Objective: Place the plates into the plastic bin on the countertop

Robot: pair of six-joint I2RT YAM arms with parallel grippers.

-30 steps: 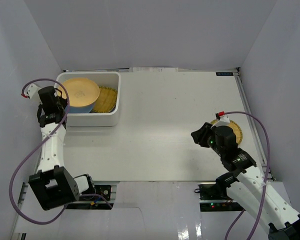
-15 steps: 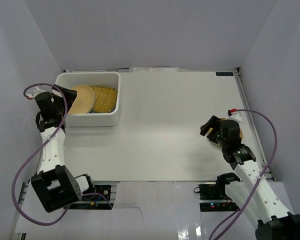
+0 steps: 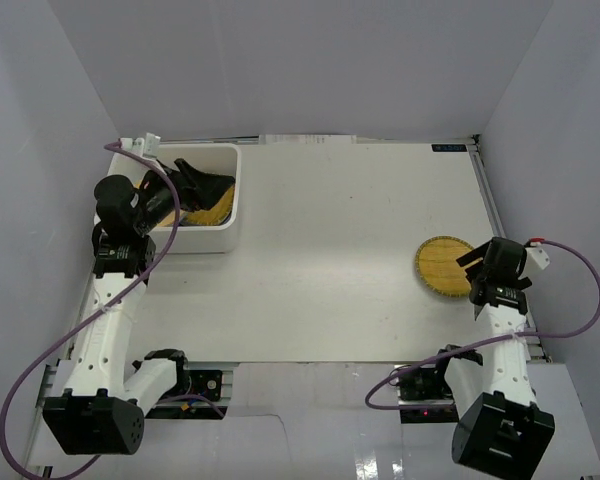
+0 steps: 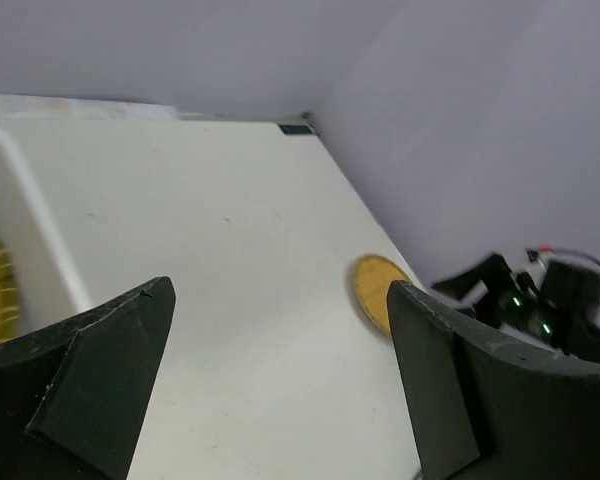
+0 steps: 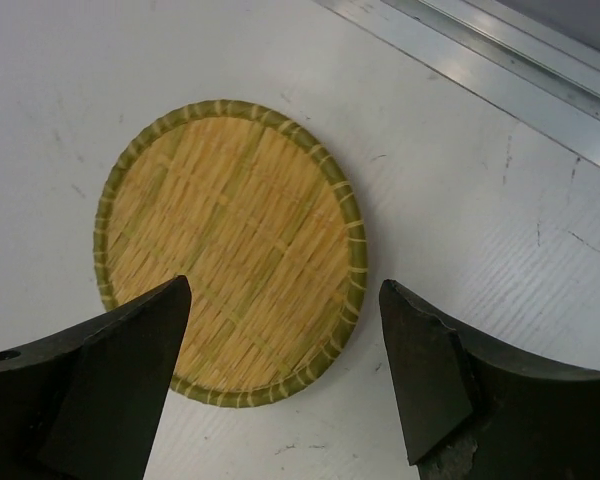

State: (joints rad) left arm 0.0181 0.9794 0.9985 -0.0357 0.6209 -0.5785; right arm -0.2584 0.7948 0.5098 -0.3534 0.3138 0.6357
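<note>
Woven plate [image 5: 228,248] flat on countertop [image 5: 70,80], just below wide-spread right gripper [image 5: 282,292]

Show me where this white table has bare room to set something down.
Free: the wide middle of the white countertop, between the white rectangular plastic bin and the round woven bamboo plate. Crowded: the bin, under the left end effector.

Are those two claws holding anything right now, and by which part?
Nothing is held. The left gripper gapes empty near the plastic bin; the right gripper is open over the woven plate.
</note>
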